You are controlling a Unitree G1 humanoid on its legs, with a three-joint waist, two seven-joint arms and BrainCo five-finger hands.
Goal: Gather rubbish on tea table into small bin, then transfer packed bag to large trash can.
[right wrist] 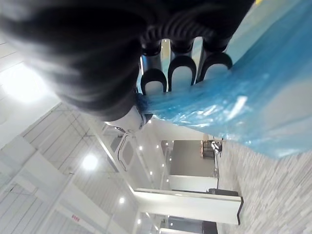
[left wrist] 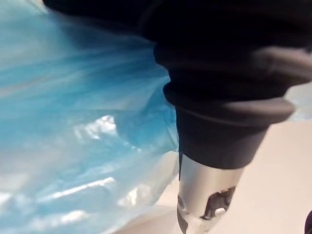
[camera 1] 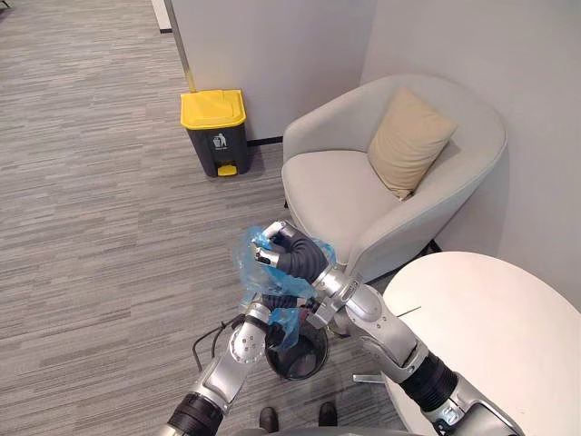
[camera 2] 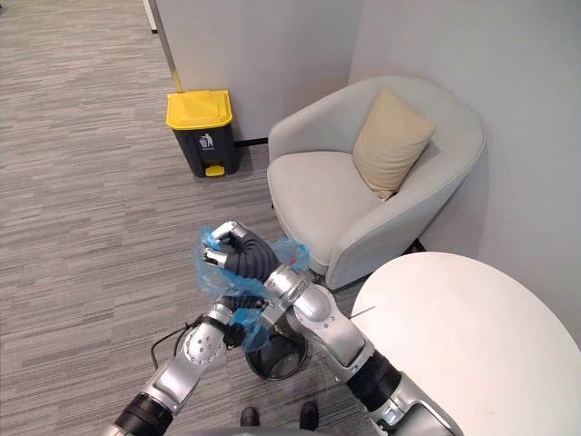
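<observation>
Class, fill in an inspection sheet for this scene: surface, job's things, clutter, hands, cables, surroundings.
surface: white round table, on the robot's right.
job's things: blue bag held up over the black bin on the carpet; yellow-lidded trash can by the far wall, lid down.
clutter: nothing seen.
hands: right hand shut on the bag's top; left hand lower, at the bag.
cables: black cable by the left arm.
surroundings: armchair with cushion.
</observation>
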